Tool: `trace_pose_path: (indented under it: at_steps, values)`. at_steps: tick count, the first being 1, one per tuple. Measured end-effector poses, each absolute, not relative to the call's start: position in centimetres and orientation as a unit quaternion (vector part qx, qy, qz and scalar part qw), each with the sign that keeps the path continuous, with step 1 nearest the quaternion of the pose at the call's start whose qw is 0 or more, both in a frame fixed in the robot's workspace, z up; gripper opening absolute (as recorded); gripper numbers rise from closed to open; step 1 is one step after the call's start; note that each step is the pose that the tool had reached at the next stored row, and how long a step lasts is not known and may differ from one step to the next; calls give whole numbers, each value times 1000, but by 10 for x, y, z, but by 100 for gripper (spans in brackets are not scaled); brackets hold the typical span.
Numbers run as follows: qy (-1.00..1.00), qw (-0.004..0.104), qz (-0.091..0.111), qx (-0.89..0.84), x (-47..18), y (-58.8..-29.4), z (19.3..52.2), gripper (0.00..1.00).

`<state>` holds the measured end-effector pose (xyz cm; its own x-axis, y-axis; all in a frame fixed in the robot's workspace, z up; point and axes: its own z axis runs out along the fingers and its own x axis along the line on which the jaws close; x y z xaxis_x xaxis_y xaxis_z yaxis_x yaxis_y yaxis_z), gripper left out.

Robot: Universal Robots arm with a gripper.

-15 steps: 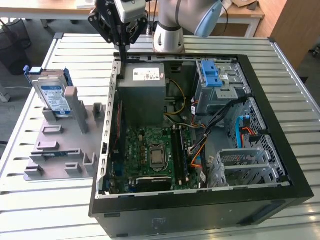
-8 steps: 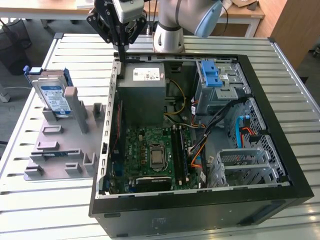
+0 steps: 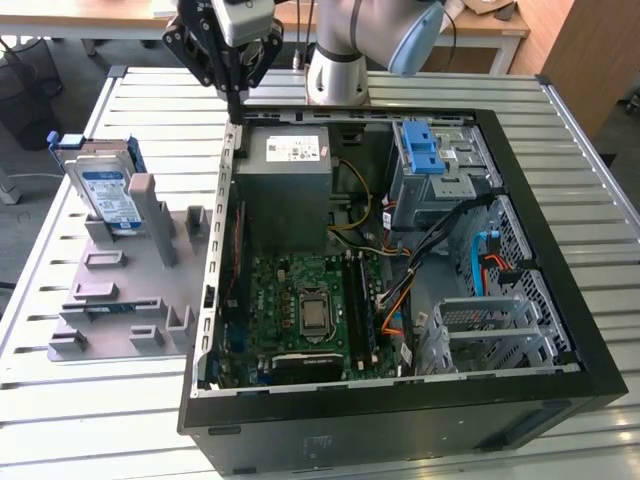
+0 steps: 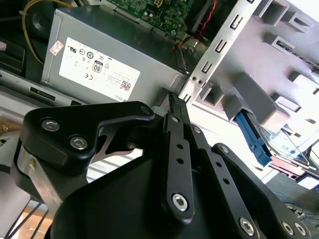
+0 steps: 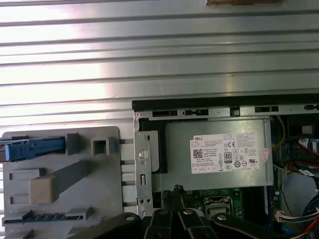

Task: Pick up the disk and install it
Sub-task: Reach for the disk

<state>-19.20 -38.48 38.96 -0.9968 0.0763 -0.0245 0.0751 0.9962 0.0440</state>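
Observation:
The disk (image 3: pixel 106 188) stands on edge in a slot of the grey holder (image 3: pixel 120 290), at the exterior view's left; its label is white and blue and its carrier frame is blue. In the first wrist view the disk (image 5: pixel 34 148) shows edge-on as a blue strip. In the second wrist view its blue frame (image 4: pixel 253 140) sticks out of the holder. My gripper (image 3: pixel 235 110) hangs above the back left corner of the open computer case, well apart from the disk. Its fingers are shut with nothing between them, and it also shows in both wrist views (image 4: pixel 173 97) (image 5: pixel 174 190).
The open computer case (image 3: pixel 400 420) lies on the slatted metal table (image 3: pixel 90 420). A grey metal box with a white sticker (image 3: pixel 290 185) sits just below the gripper. Inside are a blue ridged latch piece (image 3: pixel 422 150), a metal drive cage (image 3: pixel 485 330) and the green board (image 3: pixel 300 300).

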Motion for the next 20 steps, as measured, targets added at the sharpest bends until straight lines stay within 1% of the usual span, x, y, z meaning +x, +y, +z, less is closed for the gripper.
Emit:
trace_pose_path:
  at_steps: [20]
  values:
    - [999, 13, 22, 38, -224, -379, 387, 10]
